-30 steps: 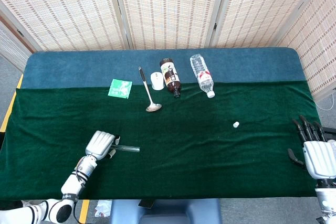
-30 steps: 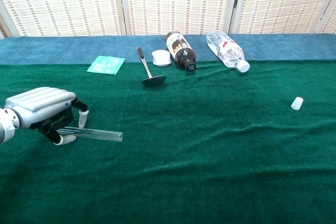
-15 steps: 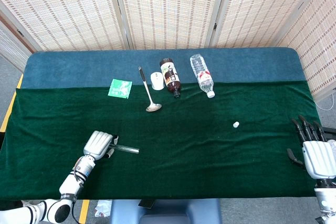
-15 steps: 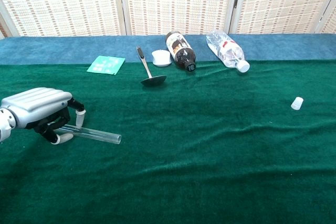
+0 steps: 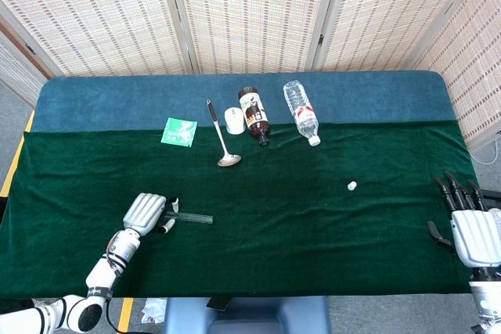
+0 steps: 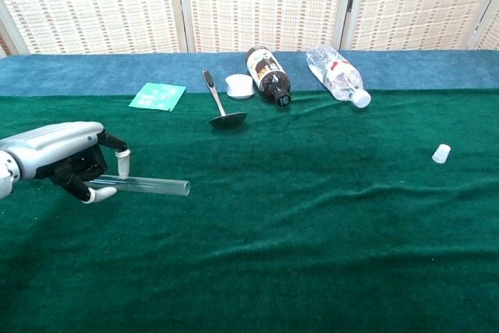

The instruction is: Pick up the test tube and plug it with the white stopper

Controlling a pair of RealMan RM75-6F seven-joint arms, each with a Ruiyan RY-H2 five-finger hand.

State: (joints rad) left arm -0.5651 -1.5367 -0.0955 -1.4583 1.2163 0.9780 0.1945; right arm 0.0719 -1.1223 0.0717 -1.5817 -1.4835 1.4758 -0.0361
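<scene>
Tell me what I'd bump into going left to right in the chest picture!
Left hand → test tube → green packet → ladle → brown bottle → clear bottle → white stopper.

Your inventory by colour: dark green cloth [image 5: 274,217] with a blue band [image 5: 117,99] at 12 o'clock; clear test tube [image 6: 148,187]; white stopper [image 6: 442,154]; brown bottle [image 6: 267,76], pale label; clear bottle [image 6: 335,74], white cap; green packet [image 6: 157,97]; silver hands, left hand [image 6: 58,163], right hand [image 5: 472,228].
</scene>
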